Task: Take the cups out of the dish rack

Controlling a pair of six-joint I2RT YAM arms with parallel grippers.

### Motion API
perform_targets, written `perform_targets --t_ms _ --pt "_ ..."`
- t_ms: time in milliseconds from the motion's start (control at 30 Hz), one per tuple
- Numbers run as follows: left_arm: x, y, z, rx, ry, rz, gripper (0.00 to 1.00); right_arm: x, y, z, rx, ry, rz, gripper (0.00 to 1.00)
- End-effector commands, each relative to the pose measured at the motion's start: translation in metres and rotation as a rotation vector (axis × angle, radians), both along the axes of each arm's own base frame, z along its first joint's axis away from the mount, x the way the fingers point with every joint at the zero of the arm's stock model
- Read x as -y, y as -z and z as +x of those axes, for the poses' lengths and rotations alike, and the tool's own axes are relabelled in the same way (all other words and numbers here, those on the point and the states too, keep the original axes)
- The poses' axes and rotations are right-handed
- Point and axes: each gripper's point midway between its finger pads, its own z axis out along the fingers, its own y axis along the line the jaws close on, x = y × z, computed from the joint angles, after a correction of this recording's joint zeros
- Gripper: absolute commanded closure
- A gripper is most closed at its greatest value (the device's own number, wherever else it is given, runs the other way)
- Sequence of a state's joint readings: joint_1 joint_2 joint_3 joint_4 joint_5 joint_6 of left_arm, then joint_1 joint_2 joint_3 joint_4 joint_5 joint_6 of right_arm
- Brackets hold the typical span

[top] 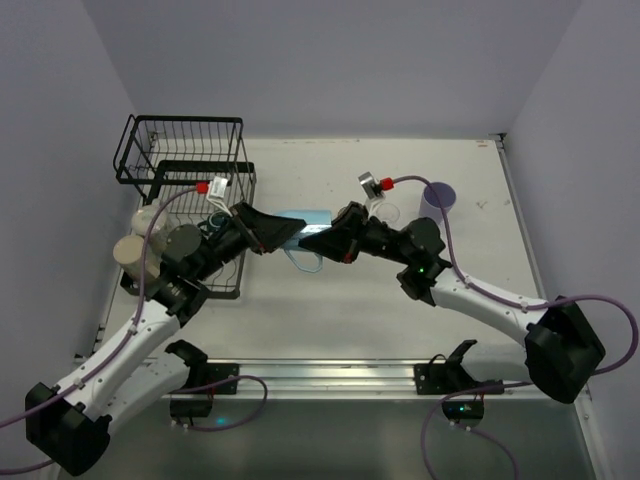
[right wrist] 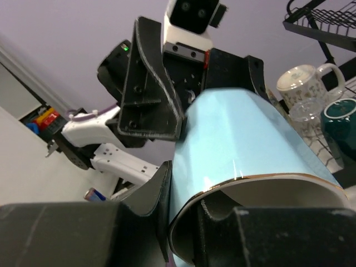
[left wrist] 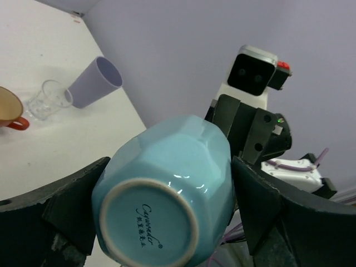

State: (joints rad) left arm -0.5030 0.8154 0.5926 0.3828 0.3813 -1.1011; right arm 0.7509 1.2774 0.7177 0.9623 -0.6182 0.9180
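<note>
By the right hand (right wrist: 186, 203) the gold-edged rim of one light blue mug (right wrist: 250, 144) is being pinched, one finger inside and one outside. The mug, glossy and faceted, is being held in the air just right of the dish rack (top: 185, 150). Its body is being flanked by the two fingers of the left hand (left wrist: 169, 161); whether they are pressing cannot be told. At the black wire rack's lower tray, one patterned cream mug (right wrist: 303, 83), one clear glass (right wrist: 306, 114) and one teal mug (right wrist: 339, 119) are resting. Well right of the rack, on the white table (top: 330, 320), one lavender tumbler (left wrist: 94, 83), one ribbed glass (left wrist: 49, 100) and one red-handled cup (left wrist: 11, 108) are standing.
</note>
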Motion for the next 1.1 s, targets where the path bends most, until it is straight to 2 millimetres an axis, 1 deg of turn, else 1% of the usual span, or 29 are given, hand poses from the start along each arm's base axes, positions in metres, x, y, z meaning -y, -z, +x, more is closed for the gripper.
perform_targets --t_ms 0,33,67,100,133,167,200,233,267,300,333,367,400,433,467,500,533,567,600,633,700,733,767,833,867,900,967,1000,1067 --pt "-0.009 -0.012 0.008 0.117 -0.069 0.169 0.01 0.014 -0.013 0.008 0.072 0.113 0.001 1.0" --pt "-0.014 -0.025 0.011 0.143 -0.103 0.2 0.0 0.015 -0.008 0.01 0.065 0.131 -0.035 1.0" --pt "-0.018 -0.009 0.012 0.134 -0.108 0.305 0.0 0.016 0.014 0.015 0.035 0.155 -0.139 1.0" --pt "-0.022 -0.002 0.012 0.122 -0.117 0.362 0.0 0.022 0.009 0.017 0.043 0.197 -0.155 1.0" --pt "-0.029 0.003 0.013 0.132 -0.134 0.445 0.0 0.027 0.033 0.019 0.011 0.216 -0.263 1.0" --pt "-0.032 0.005 0.013 0.137 -0.136 0.482 0.0 0.032 0.038 0.018 0.006 0.232 -0.301 1.0" --pt "-0.036 0.008 0.012 0.138 -0.139 0.517 0.0 0.039 0.033 0.016 0.017 0.255 -0.316 1.0" --pt "-0.043 0.008 0.015 0.158 -0.167 0.568 0.0 0.044 0.039 0.016 0.021 0.271 -0.356 1.0" --pt "-0.047 0.016 0.013 0.141 -0.166 0.606 0.0 0.053 0.046 0.011 -0.007 0.279 -0.403 1.0" --pt "-0.05 0.018 0.013 0.149 -0.173 0.633 0.0 0.058 0.049 0.01 -0.016 0.292 -0.425 1.0" --pt "-0.056 0.022 0.012 0.157 -0.184 0.681 0.0 0.065 0.056 0.014 -0.027 0.33 -0.459 1.0" --pt "-0.059 0.025 0.012 0.158 -0.187 0.704 0.0 0.074 0.074 0.013 -0.077 0.347 -0.535 1.0" --pt "-0.062 0.027 0.012 0.161 -0.194 0.725 0.0 0.081 0.077 0.015 -0.087 0.376 -0.563 1.0" --pt "-0.067 0.033 0.012 0.165 -0.204 0.758 0.0 0.094 0.088 0.028 -0.107 0.459 -0.616 1.0" --pt "-0.069 0.036 0.012 0.165 -0.205 0.774 0.0 0.108 0.107 0.03 -0.161 0.494 -0.696 1.0" --pt "-0.072 0.04 0.011 0.168 -0.209 0.788 0.0 0.118 0.116 0.035 -0.187 0.529 -0.736 1.0" --pt "-0.076 0.049 0.012 0.165 -0.216 0.822 0.0 0.14 0.129 0.051 -0.24 0.598 -0.783 1.0" --pt "-0.081 0.051 0.01 0.169 -0.232 0.831 0.0 0.161 0.145 0.055 -0.304 0.649 -0.847 1.0" --pt "-0.088 0.061 0.012 0.154 -0.261 0.857 0.0 0.185 0.152 0.067 -0.355 0.73 -0.867 1.0" --pt "-0.093 0.06 0.011 0.172 -0.286 0.866 0.0 0.196 0.159 0.069 -0.382 0.753 -0.897 1.0" --pt "-0.102 0.065 0.013 0.176 -0.335 0.888 0.0 0.216 0.163 0.08 -0.413 0.844 -0.927 1.0" --pt "-0.105 0.072 0.014 0.186 -0.346 0.894 0.0 0.222 0.173 0.084 -0.447 0.867 -0.97 1.0" --pt "-0.105 0.074 0.014 0.189 -0.352 0.894 0.0 0.225 0.178 0.087 -0.46 0.879 -0.995 1.0" --pt "-0.105 0.081 0.014 0.191 -0.348 0.896 0.0 0.238 0.182 0.1 -0.479 0.944 -1.054 1.0" --pt "-0.104 0.079 0.013 0.2 -0.348 0.886 0.0 0.24 0.195 0.104 -0.507 0.939 -1.107 1.0" --pt "-0.103 0.08 0.013 0.203 -0.342 0.882 0.0 0.249 0.193 0.113 -0.505 0.995 -1.136 1.0" --pt "-0.101 0.082 0.011 0.211 -0.322 0.883 0.0 0.257 0.198 0.121 -0.512 1.029 -1.188 1.0" --pt "-0.101 0.083 0.011 0.208 -0.322 0.885 0.0 0.257 0.202 0.128 -0.521 1.028 -1.214 1.0" --pt "-0.102 0.083 0.01 0.208 -0.324 0.884 0.0 0.257 0.207 0.132 -0.532 1.01 -1.254 1.0"
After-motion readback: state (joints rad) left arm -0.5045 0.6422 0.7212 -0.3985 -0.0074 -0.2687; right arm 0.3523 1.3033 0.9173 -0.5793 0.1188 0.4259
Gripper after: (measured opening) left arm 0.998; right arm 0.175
